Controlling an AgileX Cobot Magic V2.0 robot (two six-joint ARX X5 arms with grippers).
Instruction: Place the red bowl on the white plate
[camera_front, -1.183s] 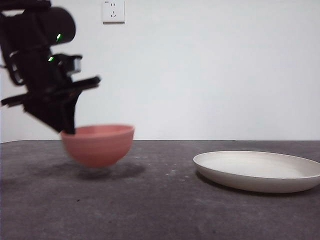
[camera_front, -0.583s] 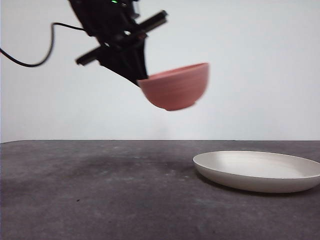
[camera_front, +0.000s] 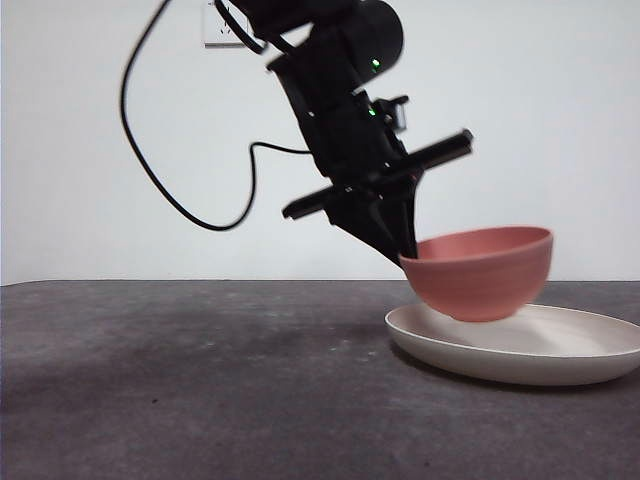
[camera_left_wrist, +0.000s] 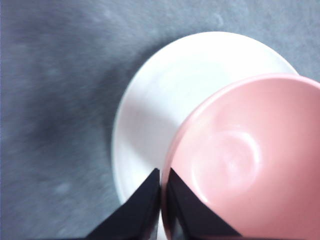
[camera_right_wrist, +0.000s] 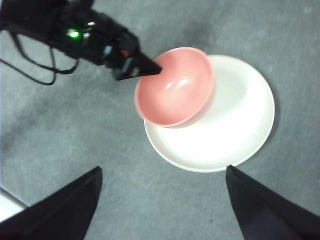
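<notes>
bowl: we see the red bowl (camera_front: 480, 272) mouth-up, tilted, just above the white plate (camera_front: 520, 360).
left gripper (camera_left_wrist: 160, 176): pinches its rim.
right gripper (camera_right_wrist: 160, 172): spread wide, high above.
hidden: plate's right edge cut off in front view.

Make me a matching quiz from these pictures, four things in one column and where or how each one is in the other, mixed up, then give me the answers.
Things:
1. red bowl
2. white plate
3. left end effector
4. right end effector

States:
A. open, hanging above the table apart from the dishes
B. lying flat on the dark table
C. held tilted over the plate, gripped at its rim
D. shut on the bowl's rim

Pairs: 1-C, 2-B, 3-D, 4-A
</notes>
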